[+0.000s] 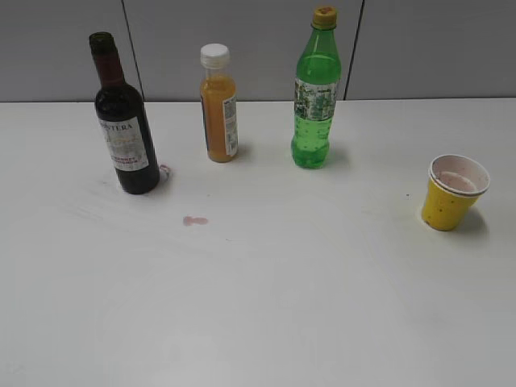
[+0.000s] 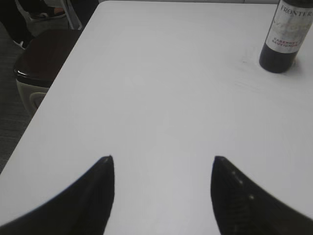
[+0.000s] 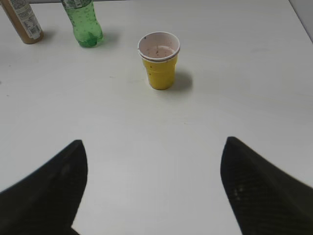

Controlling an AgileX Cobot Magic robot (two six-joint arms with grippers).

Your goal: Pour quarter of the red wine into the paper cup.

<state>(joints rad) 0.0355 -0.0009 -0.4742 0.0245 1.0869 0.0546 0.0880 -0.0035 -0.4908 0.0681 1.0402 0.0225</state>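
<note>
The red wine bottle (image 1: 123, 121) stands upright at the back left of the white table, dark glass with a white label and no cap on its neck. It also shows in the left wrist view (image 2: 284, 35) at the top right, far from my left gripper (image 2: 161, 159), which is open and empty. The yellow paper cup (image 1: 451, 193) stands upright at the right, white inside stained pinkish. In the right wrist view the cup (image 3: 159, 61) is straight ahead of my right gripper (image 3: 154, 142), which is open and empty. Neither gripper shows in the exterior view.
An orange juice bottle (image 1: 218, 105) with a white cap and a green soda bottle (image 1: 315, 93) stand at the back middle. A small pink spill (image 1: 194, 220) lies on the table. A dark bin (image 2: 41, 63) stands beyond the table's left edge.
</note>
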